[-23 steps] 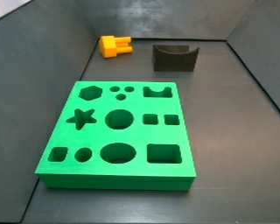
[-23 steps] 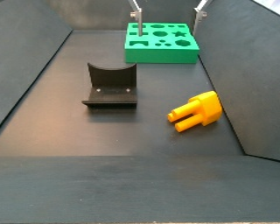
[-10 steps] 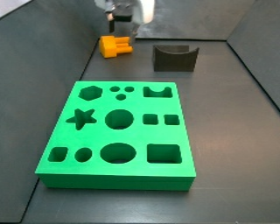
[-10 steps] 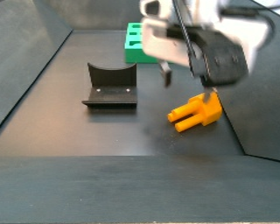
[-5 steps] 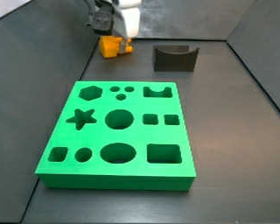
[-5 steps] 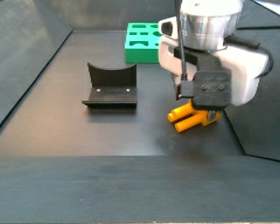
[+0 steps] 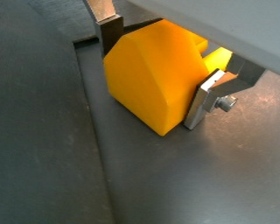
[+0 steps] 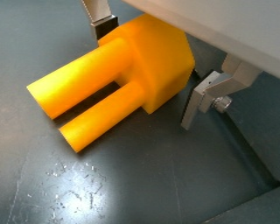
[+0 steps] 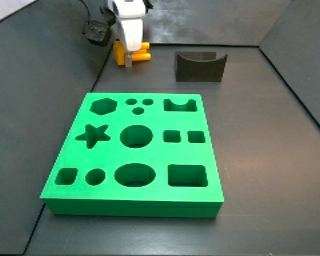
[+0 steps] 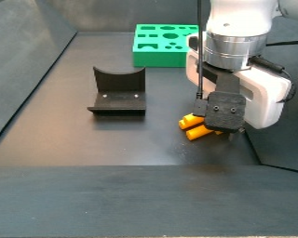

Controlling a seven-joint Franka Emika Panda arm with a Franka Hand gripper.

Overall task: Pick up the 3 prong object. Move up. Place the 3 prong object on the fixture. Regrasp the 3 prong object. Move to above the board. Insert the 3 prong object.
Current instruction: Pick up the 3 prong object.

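1. Position: my gripper (image 8: 149,74) is down at the worktop (image 10: 101,139) near its far corner wall, with the 3 prong object (image 8: 113,79) between my jaws; in a side view the gripper (image 10: 211,119) stands right over the orange piece (image 10: 201,125).

2. Jaws: both silver fingers (image 7: 209,96) flank the block end of the piece. In both wrist views they sit at, or just off, its two faces; the pads are not pressing yet, so I judge the grasp as still open, not closing.

3. Axis: the piece lies flat, its prongs running out along the worktop away from my palm, crosswise to the closing line of my jaws. So I will grip the body, not the prongs, which suits a lift.

4. Surroundings: the fixture (image 9: 199,66) stands well apart to one side, with the board (image 9: 133,152) further off.

5. Next, in my judgement: close the jaws, then rise straight up, watching that the piece does not pivot about the pads.
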